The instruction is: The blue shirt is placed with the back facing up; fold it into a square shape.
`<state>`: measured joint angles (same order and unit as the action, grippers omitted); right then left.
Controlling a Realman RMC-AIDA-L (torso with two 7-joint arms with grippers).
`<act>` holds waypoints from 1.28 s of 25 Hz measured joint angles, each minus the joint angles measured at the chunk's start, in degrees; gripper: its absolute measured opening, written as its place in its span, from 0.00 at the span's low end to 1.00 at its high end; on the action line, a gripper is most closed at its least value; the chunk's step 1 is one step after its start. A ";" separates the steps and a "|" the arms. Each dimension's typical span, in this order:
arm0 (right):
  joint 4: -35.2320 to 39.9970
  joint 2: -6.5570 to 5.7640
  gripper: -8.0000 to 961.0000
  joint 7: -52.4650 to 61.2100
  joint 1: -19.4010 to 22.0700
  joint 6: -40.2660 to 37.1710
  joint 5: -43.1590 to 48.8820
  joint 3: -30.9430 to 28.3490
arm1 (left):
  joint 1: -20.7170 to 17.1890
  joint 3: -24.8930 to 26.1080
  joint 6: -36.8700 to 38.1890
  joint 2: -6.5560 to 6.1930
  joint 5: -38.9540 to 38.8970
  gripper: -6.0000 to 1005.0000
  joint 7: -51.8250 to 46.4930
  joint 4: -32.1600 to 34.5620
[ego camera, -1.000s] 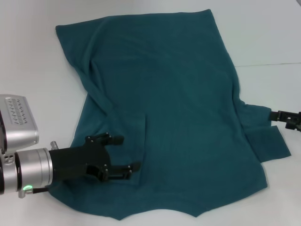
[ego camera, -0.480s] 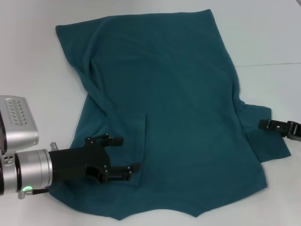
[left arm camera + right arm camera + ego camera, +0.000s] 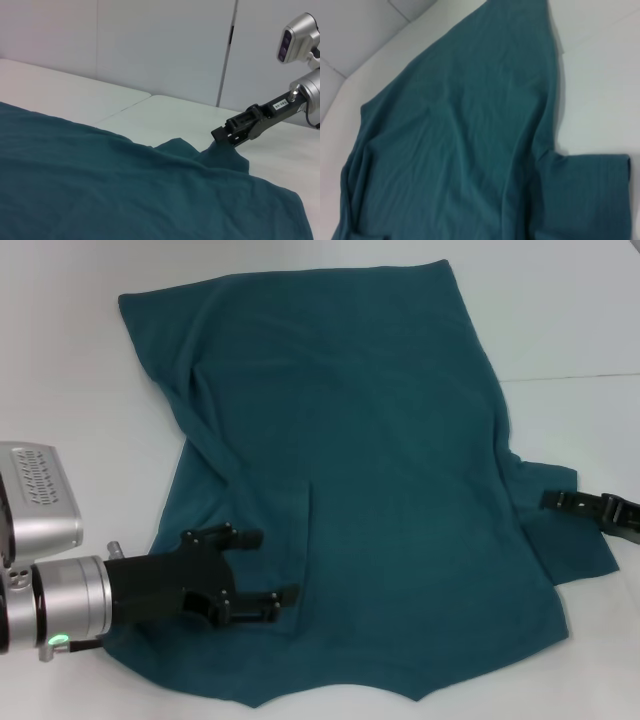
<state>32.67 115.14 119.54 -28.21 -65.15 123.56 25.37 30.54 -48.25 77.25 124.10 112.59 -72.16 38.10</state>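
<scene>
White table (image 3: 60, 360), blue shirt (image 3: 350, 440) spread, left tool (image 3: 262, 565) gaping over folded sleeve, right tool (image 3: 556, 499) grip unclear

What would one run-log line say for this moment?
blue shirt: flat on table, plain side up | left gripper: open over folded-in left sleeve | right gripper: at right sleeve

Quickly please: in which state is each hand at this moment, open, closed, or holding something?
Left hand: open, held above the blue shirt at its left sleeve.
Right hand: on the right sleeve; open or closed cannot be told.
</scene>
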 joint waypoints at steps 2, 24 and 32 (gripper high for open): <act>-0.08 0.09 0.93 -0.01 -0.02 0.07 -0.04 -1.03 | 0.09 0.00 -0.04 0.00 0.00 0.90 0.00 0.03; -2.52 -1.92 0.93 0.51 1.47 -1.25 -3.72 -0.96 | 0.41 -0.28 0.00 -0.09 0.00 0.90 -0.73 0.14; -2.61 -1.80 0.93 0.21 1.87 -1.78 -3.32 -0.93 | 0.64 -0.61 0.68 -0.09 0.05 0.90 -2.10 0.89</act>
<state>30.06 113.34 119.75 -26.34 -66.93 120.24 24.44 31.18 -48.86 77.92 124.01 112.64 -74.26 38.99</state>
